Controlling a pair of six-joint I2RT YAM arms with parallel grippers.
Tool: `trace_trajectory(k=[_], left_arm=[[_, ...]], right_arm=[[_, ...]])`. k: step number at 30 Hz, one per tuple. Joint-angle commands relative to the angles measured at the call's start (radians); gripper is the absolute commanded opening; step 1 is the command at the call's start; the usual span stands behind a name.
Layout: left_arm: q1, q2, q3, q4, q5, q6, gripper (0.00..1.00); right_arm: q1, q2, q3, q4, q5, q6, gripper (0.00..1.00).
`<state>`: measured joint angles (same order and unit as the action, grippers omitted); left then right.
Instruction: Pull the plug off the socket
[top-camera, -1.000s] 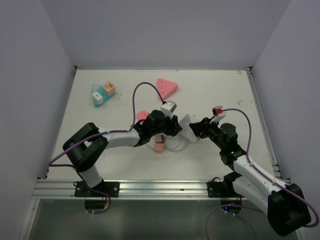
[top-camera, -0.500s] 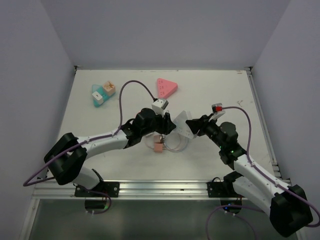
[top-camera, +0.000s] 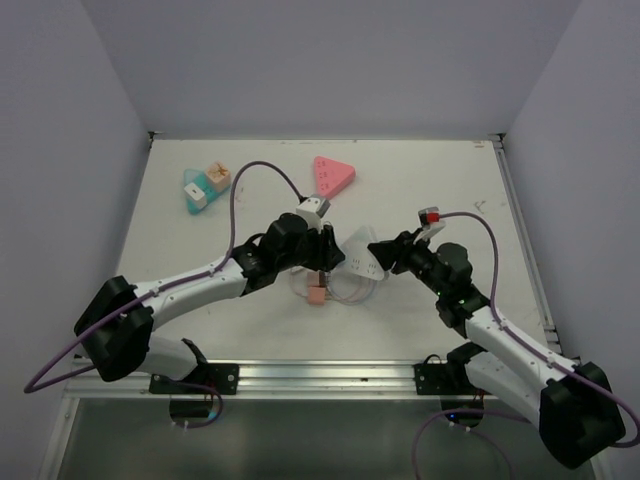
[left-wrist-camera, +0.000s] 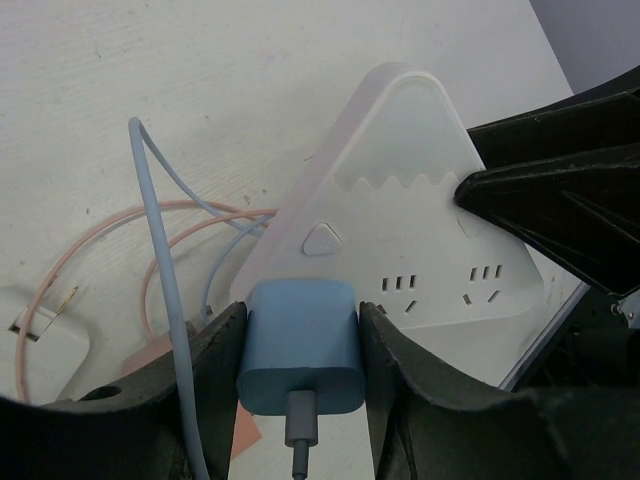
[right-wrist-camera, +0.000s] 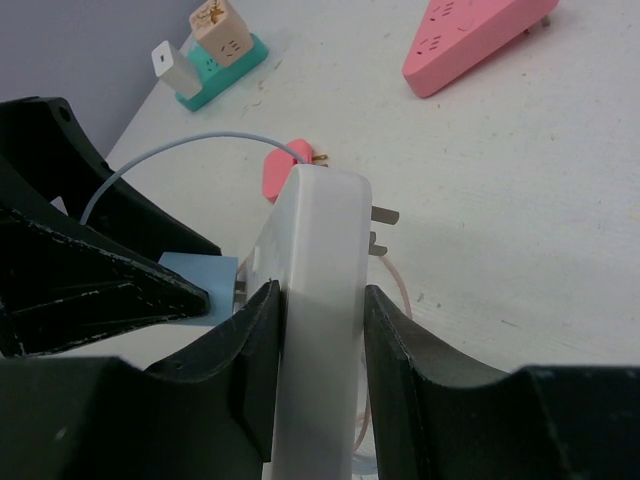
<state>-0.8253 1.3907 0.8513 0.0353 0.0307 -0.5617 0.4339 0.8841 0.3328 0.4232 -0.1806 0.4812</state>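
Near edge: a metal rail (top-camera: 330, 374) is running along the front of the white table (top-camera: 460, 190), carrying both arm bases.
Left arm: it is reaching from the near left corner in toward the middle of the table, with a purple lead (top-camera: 255, 170) looping above it.
Right arm: it is reaching from the near right corner toward the same spot, facing the left arm.
Small pink adapter (top-camera: 317, 295): it is lying on the table just nearer than the two grippers.
Pink cable (left-wrist-camera: 95, 235): it is coiling on the table beneath the grippers, beside a white adapter (left-wrist-camera: 40, 350).
Left gripper (left-wrist-camera: 302, 312): it is pinching the blue plug, one finger pressing on each side.
Blue plug (left-wrist-camera: 300, 360): it is sitting close against the lower edge of the white socket's face, between the left fingers, with a pale blue cable (left-wrist-camera: 160, 260) arching away from it. Whether its prongs are fully seated cannot be told.
White socket (right-wrist-camera: 325, 230): the triangular block is held up in the air between the two grippers over mid-table.
Right gripper (right-wrist-camera: 320, 295): it is clamping the white socket across its thickness, one finger pressing on each face.
Red-pink plug (right-wrist-camera: 283, 172): it is lying on the table just beyond the white socket.
Pink triangular strip (top-camera: 333, 174): it is lying farther back, well apart from the grippers.
Teal strip (top-camera: 194, 189): it is lying at the far left, carrying a peach adapter (top-camera: 218, 177) and a white cube adapter (right-wrist-camera: 172, 66).
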Motion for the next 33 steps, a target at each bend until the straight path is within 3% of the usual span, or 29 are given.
trace_trajectory(k=[1, 5, 9, 14, 18, 23, 27, 33], left_arm=[[0.018, -0.067, 0.026, -0.132, -0.063, -0.010, 0.00], [0.020, -0.018, 0.002, 0.003, -0.035, -0.029, 0.00], [0.018, 0.033, -0.043, 0.197, 0.000, -0.041, 0.00], [0.017, 0.062, -0.075, 0.342, -0.006, -0.040, 0.00], [0.018, 0.045, -0.121, 0.466, -0.002, -0.052, 0.00], [0.018, 0.005, -0.158, 0.537, -0.025, -0.055, 0.00], [0.018, -0.016, -0.173, 0.566, -0.026, -0.061, 0.00], [0.020, -0.015, -0.166, 0.583, -0.052, -0.056, 0.00]], right_arm=[[-0.050, 0.035, 0.023, -0.012, 0.184, -0.096, 0.00], [-0.050, 0.079, 0.047, 0.012, 0.043, -0.079, 0.00], [-0.053, 0.104, 0.115, -0.070, -0.068, -0.047, 0.02], [-0.052, 0.108, 0.140, -0.135, -0.126, -0.012, 0.25], [-0.052, 0.118, 0.163, -0.201, -0.143, -0.016, 0.50], [-0.052, 0.131, 0.178, -0.236, -0.163, -0.024, 0.66], [-0.052, 0.151, 0.198, -0.271, -0.186, -0.035, 0.72], [-0.050, 0.184, 0.224, -0.253, -0.261, -0.042, 0.68]])
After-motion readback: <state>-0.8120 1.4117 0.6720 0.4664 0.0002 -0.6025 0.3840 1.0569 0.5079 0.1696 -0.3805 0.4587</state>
